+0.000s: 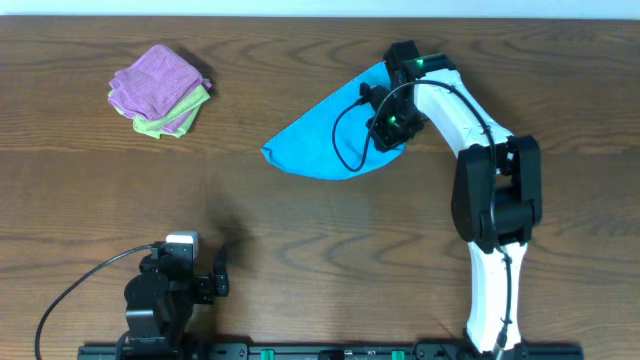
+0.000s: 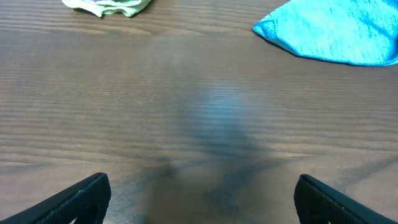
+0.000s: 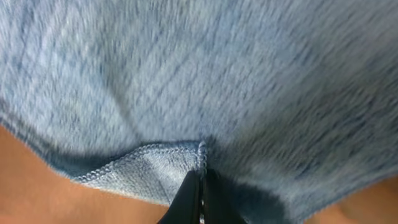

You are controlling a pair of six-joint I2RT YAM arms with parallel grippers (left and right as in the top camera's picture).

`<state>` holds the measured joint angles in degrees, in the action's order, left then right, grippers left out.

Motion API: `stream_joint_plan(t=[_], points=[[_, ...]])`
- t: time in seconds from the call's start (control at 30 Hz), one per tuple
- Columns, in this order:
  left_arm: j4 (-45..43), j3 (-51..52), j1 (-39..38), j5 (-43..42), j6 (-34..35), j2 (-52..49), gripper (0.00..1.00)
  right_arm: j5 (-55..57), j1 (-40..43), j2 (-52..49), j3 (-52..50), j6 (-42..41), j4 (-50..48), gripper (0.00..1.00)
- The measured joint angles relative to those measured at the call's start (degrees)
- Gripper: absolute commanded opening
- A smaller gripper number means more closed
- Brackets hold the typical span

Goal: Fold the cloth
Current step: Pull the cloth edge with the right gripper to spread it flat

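Observation:
The sky-blue cloth (image 1: 325,135) lies folded over on the table at the back centre, one corner raised toward the right arm. My right gripper (image 1: 388,128) is shut on the cloth's hemmed edge (image 3: 186,158); in the right wrist view the closed fingers (image 3: 200,186) pinch the hem and the cloth fills the frame. My left gripper (image 1: 205,278) is open and empty near the front left edge. In the left wrist view its two fingertips (image 2: 202,196) sit wide apart over bare table, and the cloth (image 2: 336,31) shows at the top right.
A purple folded cloth (image 1: 155,80) lies on a light green folded cloth (image 1: 152,127) at the back left; the green one's edge shows in the left wrist view (image 2: 109,6). The wooden table (image 1: 330,240) spans the view.

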<state>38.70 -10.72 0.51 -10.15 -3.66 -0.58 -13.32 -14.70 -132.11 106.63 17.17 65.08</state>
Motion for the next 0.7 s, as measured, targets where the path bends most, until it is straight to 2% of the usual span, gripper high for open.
stream_joint_plan(t=[0.4,0.7], points=[[-0.8,0.0,0.0,0.0,0.0,0.0,0.95,-0.1,-0.7,4.6,0.0,-0.2,17.6,0.02],[-7.2,0.0,0.0,0.0,4.2,0.0,0.96,0.0,-0.7,4.9,-0.3,-0.2,22.6,0.03]])
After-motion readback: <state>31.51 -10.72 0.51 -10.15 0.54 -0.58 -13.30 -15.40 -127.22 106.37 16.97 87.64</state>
